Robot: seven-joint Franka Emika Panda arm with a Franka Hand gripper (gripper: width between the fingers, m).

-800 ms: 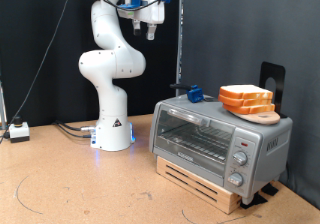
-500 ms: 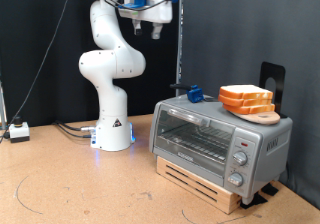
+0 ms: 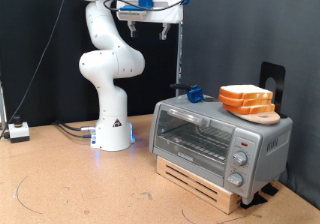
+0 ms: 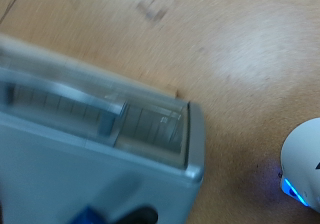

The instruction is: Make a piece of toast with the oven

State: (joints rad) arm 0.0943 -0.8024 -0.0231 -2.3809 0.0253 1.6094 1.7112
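The silver-grey oven (image 3: 215,139) stands at the exterior view's right on a wooden pallet (image 3: 205,184), glass door shut, round knobs (image 3: 240,164) on its right side. A pile of bread slices (image 3: 246,97) lies on a wooden board on the oven's roof. No single piece of toast shows apart from the pile. My gripper (image 3: 158,26) hangs high at the exterior view's top, well above and left of the oven, with nothing in it. The wrist view is blurred and shows the oven (image 4: 90,124) from above; no fingers show there.
A blue object (image 3: 193,93) lies on the oven's roof near its left end; it also shows in the wrist view (image 4: 100,212). A black stand (image 3: 272,84) rises behind the bread. The arm's white base (image 3: 112,134) stands left of the oven. A small box (image 3: 18,131) sits far left.
The hand has turned at the wrist, staying high. The oven, the bread pile and the blue object have not moved.
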